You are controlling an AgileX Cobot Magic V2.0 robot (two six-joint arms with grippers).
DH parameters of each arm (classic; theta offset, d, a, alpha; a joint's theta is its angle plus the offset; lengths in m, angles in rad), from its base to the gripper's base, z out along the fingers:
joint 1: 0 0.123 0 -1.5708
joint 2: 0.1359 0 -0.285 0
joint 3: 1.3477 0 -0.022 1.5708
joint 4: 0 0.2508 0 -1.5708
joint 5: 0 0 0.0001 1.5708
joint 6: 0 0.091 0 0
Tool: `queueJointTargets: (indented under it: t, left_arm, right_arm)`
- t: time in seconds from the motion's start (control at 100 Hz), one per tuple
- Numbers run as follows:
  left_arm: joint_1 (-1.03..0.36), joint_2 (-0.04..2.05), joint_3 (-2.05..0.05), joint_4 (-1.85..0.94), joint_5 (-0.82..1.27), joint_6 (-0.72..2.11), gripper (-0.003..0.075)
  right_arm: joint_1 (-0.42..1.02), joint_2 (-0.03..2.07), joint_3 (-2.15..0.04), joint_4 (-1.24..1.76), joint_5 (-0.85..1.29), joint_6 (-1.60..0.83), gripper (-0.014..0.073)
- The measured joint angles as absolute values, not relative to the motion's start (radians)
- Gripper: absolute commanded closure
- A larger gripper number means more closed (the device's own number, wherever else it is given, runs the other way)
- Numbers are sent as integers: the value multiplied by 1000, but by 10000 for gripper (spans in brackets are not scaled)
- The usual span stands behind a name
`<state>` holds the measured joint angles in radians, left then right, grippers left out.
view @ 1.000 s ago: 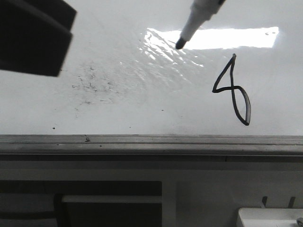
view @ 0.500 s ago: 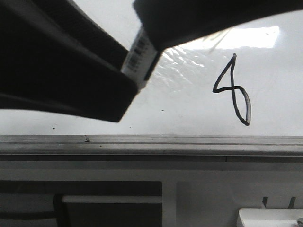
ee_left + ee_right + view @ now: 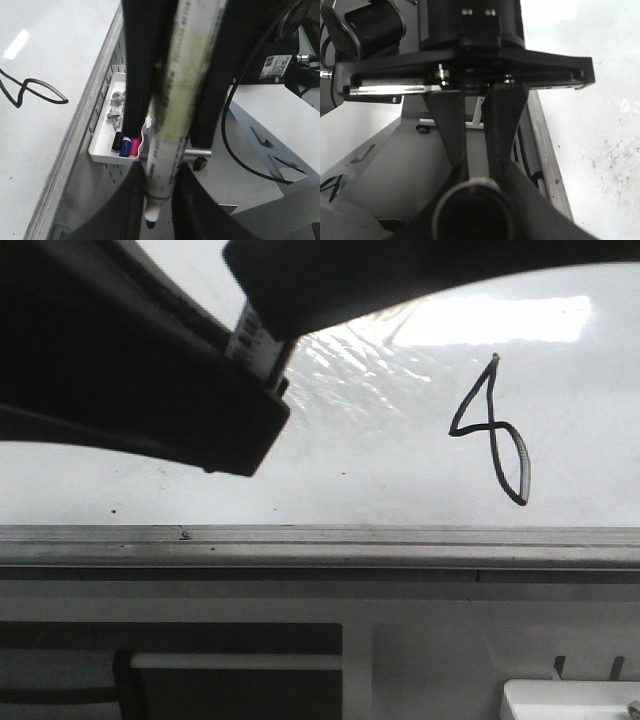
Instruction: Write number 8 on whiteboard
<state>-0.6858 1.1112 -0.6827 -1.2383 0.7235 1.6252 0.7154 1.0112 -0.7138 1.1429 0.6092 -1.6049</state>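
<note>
The number 8 [image 3: 493,430] is a thin black slanted figure on the right of the whiteboard [image 3: 400,490]. It also shows in the left wrist view [image 3: 30,92]. My left gripper [image 3: 159,202] is shut on a white marker [image 3: 185,90], whose bare tip points past the board's edge toward the floor. My right gripper [image 3: 472,197] is shut on a dark round cap [image 3: 472,212], its open end facing the camera. In the front view two dark gripper bodies fill the upper left with the marker's barcoded barrel [image 3: 255,345] between them. I cannot tell which body is which.
A grey metal rail [image 3: 320,545] runs along the board's near edge. A white tray [image 3: 102,152] holding several markers hangs on the perforated side panel below the rail. Grey smudges and specks mark the board [image 3: 615,165]. Black cables and a white stand lie beyond the board.
The marker's tip was over the glare a second ago. The dark gripper bodies have come in close to the camera and down to the left, and they now hide the tip. The 8 is unchanged.
</note>
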Motion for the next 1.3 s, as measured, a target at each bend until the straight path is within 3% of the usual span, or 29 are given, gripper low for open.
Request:
queueJointTargets:
  t: [0.11, 0.23, 0.28, 0.33, 0.52, 0.76, 0.83, 0.97, 1.3]
  left_arm:
    - [-686, 1113, -683, -1240, 722, 1627, 741]
    - [-686, 1113, -681, -1261, 718, 1629, 741]
    - [-686, 1117, -681, -1268, 708, 1631, 741]
    - [-686, 1120, -681, -1273, 701, 1631, 741]
    - [-686, 1120, -669, -1307, 689, 1631, 741]
    - [-686, 1120, -603, -1361, 674, 1631, 741]
    - [-686, 1120, -587, -1389, 659, 1631, 741]
    - [-686, 1120, -574, -1465, 612, 1631, 741]
    - [-686, 1126, -572, -1742, 332, 1631, 741]
  right_arm:
    - [715, 1011, -714, 1147, 609, -1603, 463]
    - [720, 1013, -714, 1171, 609, -1581, 150]
    - [724, 1013, -714, 1176, 604, -1557, 66]
    - [724, 1013, -714, 1173, 598, -1532, 34]
    - [677, 1013, -708, 1083, 602, -1397, 93]
    - [593, 916, -660, 1050, 623, -1360, 299]
    - [569, 861, -648, 1047, 629, -1354, 390]
    - [528, 746, -616, 1020, 639, -1336, 665]
    - [493, 575, -556, 992, 644, -1269, 657]
